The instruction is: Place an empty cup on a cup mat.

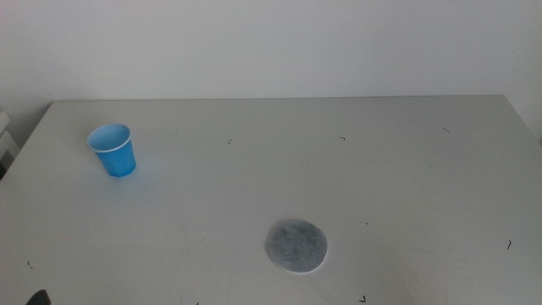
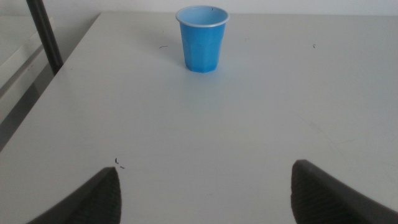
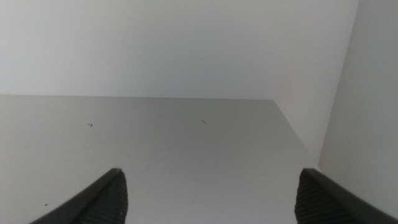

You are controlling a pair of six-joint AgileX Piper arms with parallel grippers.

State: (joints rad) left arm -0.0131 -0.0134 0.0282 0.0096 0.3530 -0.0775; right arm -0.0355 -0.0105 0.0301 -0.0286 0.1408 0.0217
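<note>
Cup: blue, white rim, upright and empty, at left of the middle view on the table, well apart from the mat. Mat: grey round disc, flat, lower centre of frame, bare. Left gripper: jaws wide apart, nothing held, cup ahead of it. Right gripper: jaws wide apart, nothing held, over bare table.

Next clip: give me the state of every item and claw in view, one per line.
blue paper cup: upright, empty, standing on the table, not on the mat.
cup mat: flat on the table, bare.
left claw: open, holding nothing, facing the cup.
right claw: open, holding nothing, over bare table.
</note>
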